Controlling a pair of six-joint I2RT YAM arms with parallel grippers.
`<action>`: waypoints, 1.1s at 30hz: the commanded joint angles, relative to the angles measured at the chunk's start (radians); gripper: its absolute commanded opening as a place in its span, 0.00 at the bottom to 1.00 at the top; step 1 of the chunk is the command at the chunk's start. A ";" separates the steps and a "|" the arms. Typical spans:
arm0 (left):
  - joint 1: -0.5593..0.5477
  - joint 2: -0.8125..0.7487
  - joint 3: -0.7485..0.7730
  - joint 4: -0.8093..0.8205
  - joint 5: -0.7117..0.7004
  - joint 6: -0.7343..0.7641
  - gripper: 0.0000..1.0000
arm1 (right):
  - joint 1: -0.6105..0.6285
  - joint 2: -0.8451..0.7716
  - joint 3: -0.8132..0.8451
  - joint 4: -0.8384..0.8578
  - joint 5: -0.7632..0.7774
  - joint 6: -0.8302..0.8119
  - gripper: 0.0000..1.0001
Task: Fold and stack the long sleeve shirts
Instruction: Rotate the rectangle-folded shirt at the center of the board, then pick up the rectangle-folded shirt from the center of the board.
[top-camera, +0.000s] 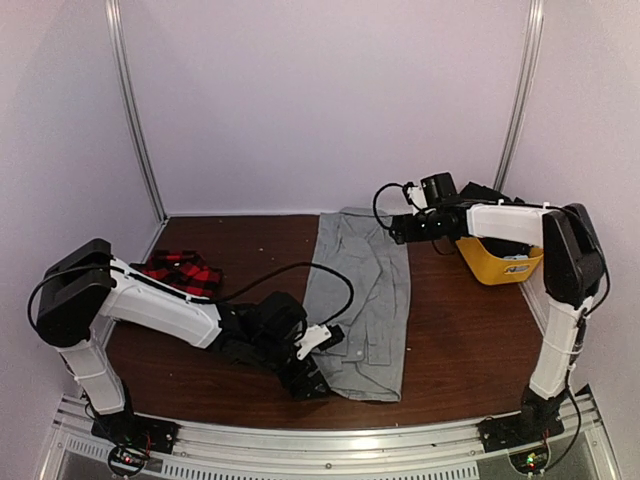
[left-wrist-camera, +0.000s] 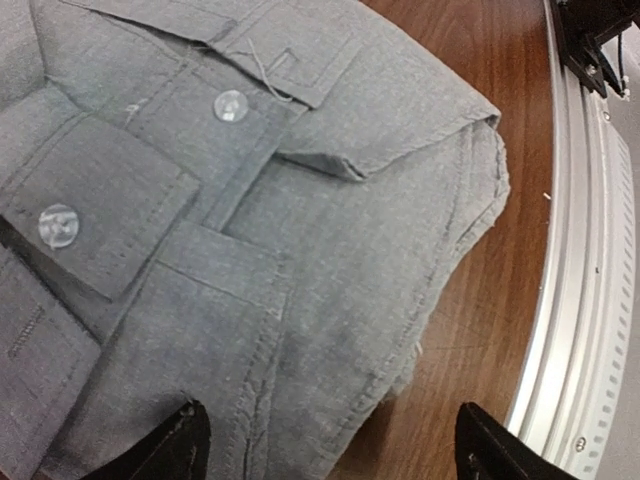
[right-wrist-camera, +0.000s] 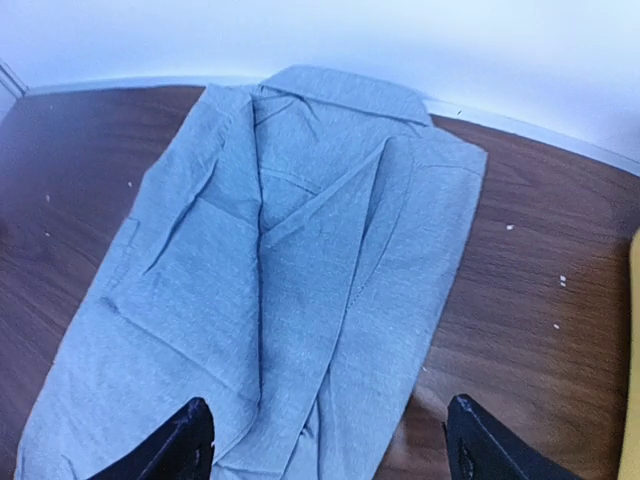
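At the far left of the brown wooden table (top-camera: 460, 340), the crumpled red-and-black plaid cloth shirt (top-camera: 182, 272) lies well apart from both tools. The left gripper (left-wrist-camera: 325, 445) hangs low over the near end of the plain grey button-up shirt (top-camera: 365, 300), its fingers spread wide and clamped on nothing. The grey shirt lies folded in a long strip down the table's middle. The right gripper (right-wrist-camera: 325, 440) hovers over its far end, fingers also apart, near the yellow plastic bin (top-camera: 500, 262).
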 joint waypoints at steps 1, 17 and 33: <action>-0.010 0.009 0.029 -0.015 0.124 0.065 0.84 | 0.009 -0.188 -0.187 0.082 0.024 0.041 0.82; 0.013 -0.316 -0.077 0.039 -0.201 0.080 0.94 | 0.445 -0.793 -0.802 0.044 0.057 0.178 0.84; 0.274 -0.549 -0.102 -0.058 -0.238 -0.110 0.98 | 0.848 -0.541 -0.761 -0.111 0.263 0.171 0.87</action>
